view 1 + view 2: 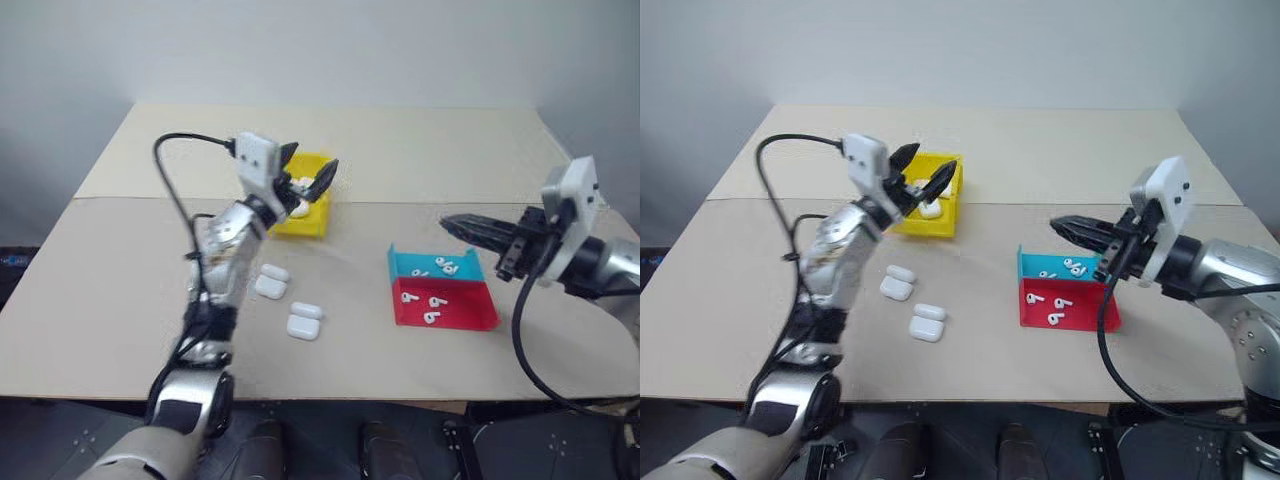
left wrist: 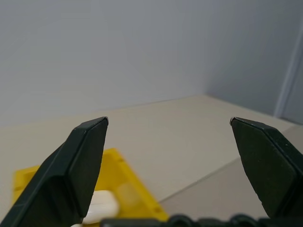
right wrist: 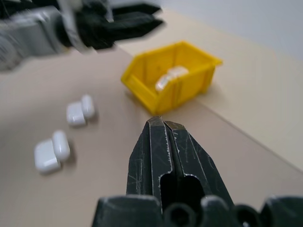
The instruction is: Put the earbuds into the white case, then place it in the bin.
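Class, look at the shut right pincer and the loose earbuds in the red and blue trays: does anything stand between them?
Nothing visible does. The right pincer hangs shut just beyond the shallow blue tray and red tray, where the tiny white glossy plastic earbuds lie uncovered.

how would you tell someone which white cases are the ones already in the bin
Find the yellow bin at the back of the tan table, under the open left gripper. The closed white cases lie inside its walls. The two open cases sit nearer the table's front edge, outside the bin with lids flipped open.
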